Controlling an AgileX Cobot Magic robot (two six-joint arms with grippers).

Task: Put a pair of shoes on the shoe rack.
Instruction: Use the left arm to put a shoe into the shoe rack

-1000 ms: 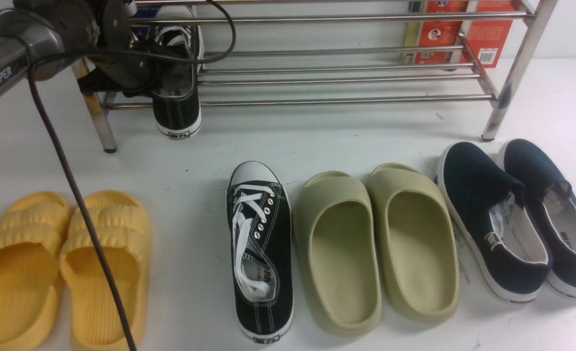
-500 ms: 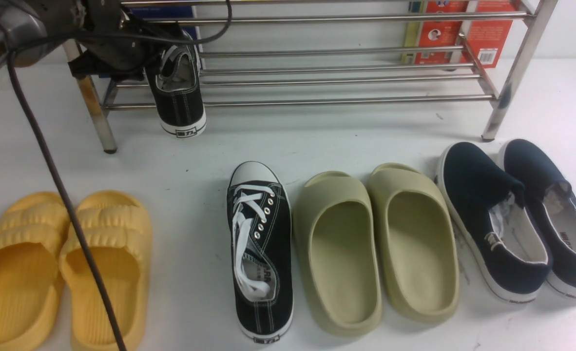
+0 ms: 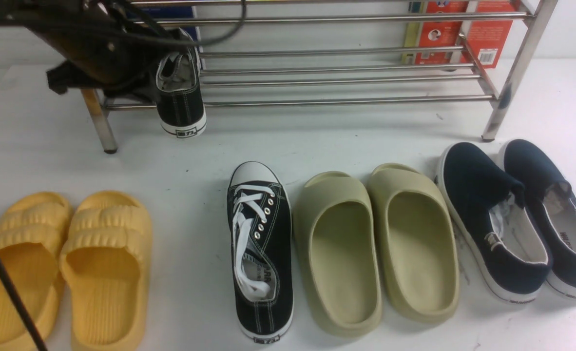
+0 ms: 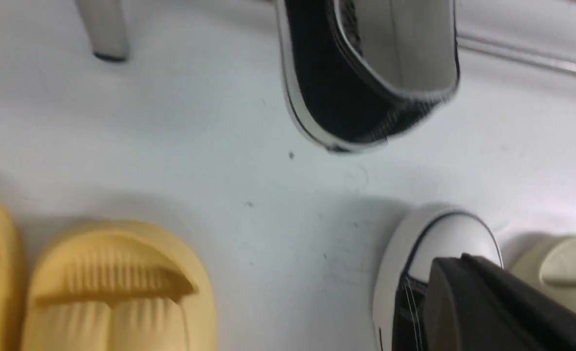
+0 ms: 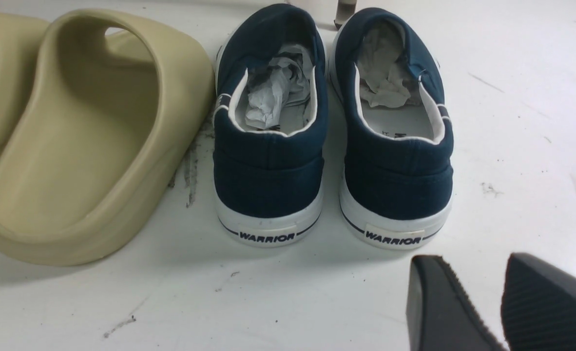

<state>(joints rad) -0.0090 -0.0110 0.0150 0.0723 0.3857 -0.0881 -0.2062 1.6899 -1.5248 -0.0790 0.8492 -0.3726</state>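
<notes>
**Item 1: racked sneaker** (image 3: 181, 97). Black canvas with white sole and stitching. It lies on the lower tier of the shoe rack (image 3: 346, 101), at the rack's left end, with the toe inward and the heel overhanging the front bar. In the front view it sits just right of the left arm's end; whether the two touch cannot be told. In the left wrist view it is clear of the left tool (image 4: 463, 287).

**Item 2: counter sneaker** (image 3: 261, 253). The matching shoe, with white laces and a white toe cap. It stands on the white counter (image 3: 210, 146), toe toward the rack, nearer the robot than the left tool and to the tool's right. In the left wrist view the tool's tip hides part of the toe cap.

**Left tool.** Fingers together, nothing between them.

**Right tool** (image 5: 470, 268). Fingers apart, empty, over bare counter.

**Navy slip-ons** (image 5: 268, 170). A pair just ahead of the right tool, heels toward it, with crumpled paper inside and "WARRIOR" on the heel tabs.

**Olive foam slides** (image 3: 336, 253). A pair left of the right tool, between the slip-ons and the counter sneaker.

**Yellow foam slides** (image 3: 107, 263). A pair nearer the robot than the left tool, left of the counter sneaker.

**Red box** (image 3: 488, 29). Behind the rack's right end.
</notes>
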